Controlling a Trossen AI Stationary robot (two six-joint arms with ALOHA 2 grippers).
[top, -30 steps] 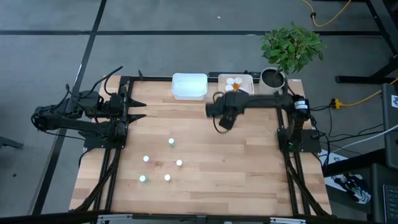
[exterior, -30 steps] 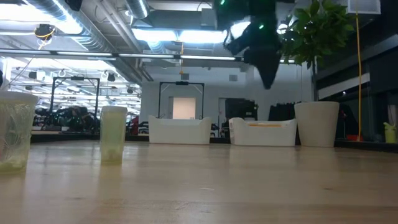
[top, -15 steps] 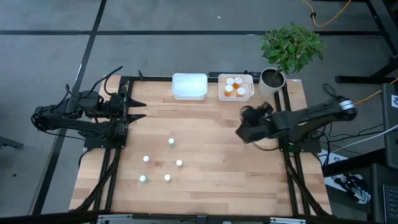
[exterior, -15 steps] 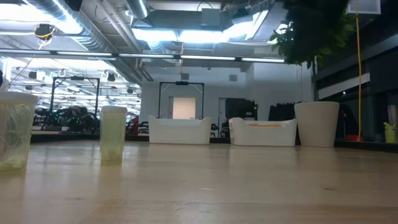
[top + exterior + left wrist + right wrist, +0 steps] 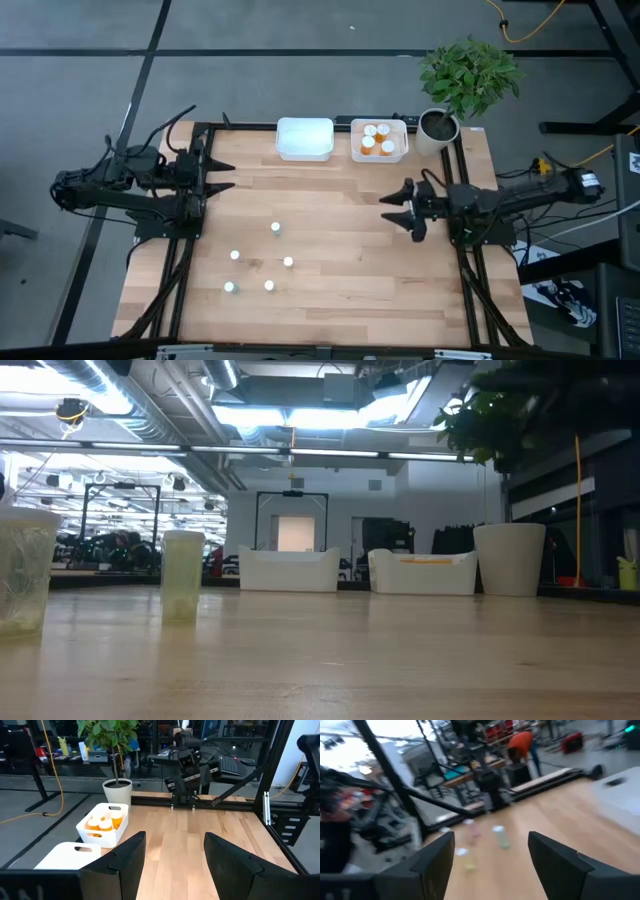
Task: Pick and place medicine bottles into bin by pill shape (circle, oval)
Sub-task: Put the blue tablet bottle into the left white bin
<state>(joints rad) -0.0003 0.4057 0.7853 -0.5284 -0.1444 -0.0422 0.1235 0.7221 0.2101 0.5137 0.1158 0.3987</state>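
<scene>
Several orange bottles with white caps (image 5: 377, 139) stand in the right white bin (image 5: 356, 152) at the table's far edge; they also show in the left wrist view (image 5: 104, 823). Several tiny pale vials (image 5: 275, 228) stand on the table's near left part; two show large in the low view (image 5: 182, 574). My right gripper (image 5: 398, 209) is open and empty, high over the table's right side, pointing left. My left gripper (image 5: 222, 175) is open and empty at the table's left edge.
A second white bin (image 5: 304, 138) stands left of the first at the far edge. A potted plant (image 5: 452, 95) stands at the far right corner. Bare wood lies between the two grippers. A person in orange shows in the room in the right wrist view (image 5: 521, 747).
My right gripper has drawn back from beside the right bin toward the table's right edge and near side, and is still moving, pointing left over the table's right side. The bottles in the bin, partly hidden by the arm before, now show in full.
</scene>
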